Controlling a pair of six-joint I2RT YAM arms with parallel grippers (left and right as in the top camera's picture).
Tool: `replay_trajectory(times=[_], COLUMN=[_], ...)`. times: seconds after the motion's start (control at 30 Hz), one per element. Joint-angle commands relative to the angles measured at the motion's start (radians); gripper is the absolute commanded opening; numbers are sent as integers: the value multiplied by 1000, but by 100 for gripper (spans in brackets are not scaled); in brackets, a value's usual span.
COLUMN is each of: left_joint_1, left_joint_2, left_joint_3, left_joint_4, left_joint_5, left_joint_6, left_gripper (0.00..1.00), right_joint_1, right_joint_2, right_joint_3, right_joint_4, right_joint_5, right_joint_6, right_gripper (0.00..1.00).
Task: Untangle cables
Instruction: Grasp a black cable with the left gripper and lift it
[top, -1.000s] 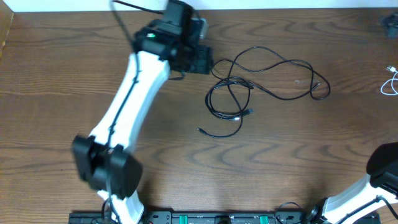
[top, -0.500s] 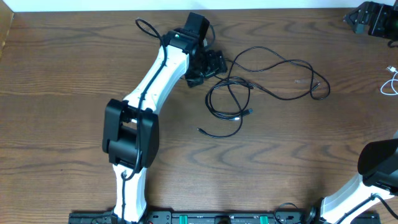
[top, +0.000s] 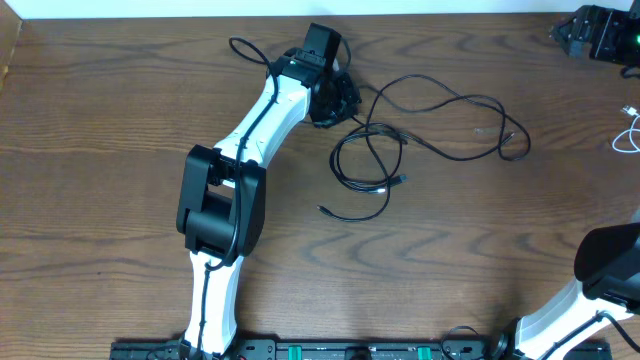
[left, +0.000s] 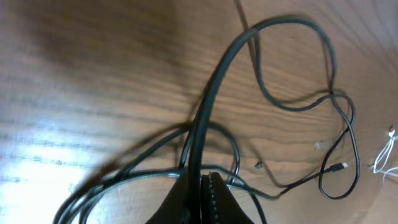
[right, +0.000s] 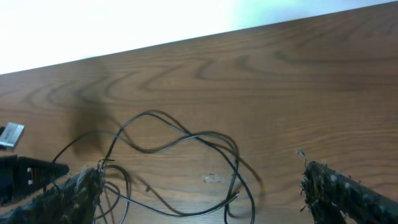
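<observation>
Several thin black cables (top: 370, 130) lie looped and crossed over each other in the middle of the table, and one strand runs out to the right. My left gripper (top: 338, 100) is at the tangle's upper left end. In the left wrist view its jaws (left: 203, 186) are shut on a black cable (left: 214, 93) that rises away from them. A white cable (top: 627, 135) lies at the table's right edge, apart from the black ones. My right gripper (top: 562, 32) hovers at the far right corner, open and empty (right: 205, 193), looking over the black loops (right: 186, 140).
The table is bare brown wood (top: 100, 150). Its far edge meets a white wall (right: 124, 25). The left arm (top: 250, 140) stretches diagonally across the left half, and the right arm's base (top: 600, 270) stands at the near right.
The left arm swung right and its gripper, open a moment ago, has closed on a bend in the black cable. The right gripper came into view at the far right corner and is still moving.
</observation>
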Motion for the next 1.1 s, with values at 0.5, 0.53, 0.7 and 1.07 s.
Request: replay_trajectory(times=[0.5, 0.53, 0.7, 1.07], left_joint_1=[50, 50, 50, 50], left_joint_2=[-597, -624, -743, -838], left_joint_3=[50, 50, 50, 50], left_joint_4=[106, 119, 214, 466], left_joint_5=[-36, -36, -37, -302], left_joint_6=[448, 448, 447, 394], left_gripper=[7, 7, 7, 8], right_joint_1=[232, 245, 293, 344], right_joint_2=[-7, -6, -6, 0], right_joint_3=[0, 0, 0, 0], right_joint_4=[-5, -5, 5, 34], right_joint_5=[-10, -11, -100, -247], right_joint_6=[-72, -82, -140, -155], right_gripper=[98, 98, 99, 99])
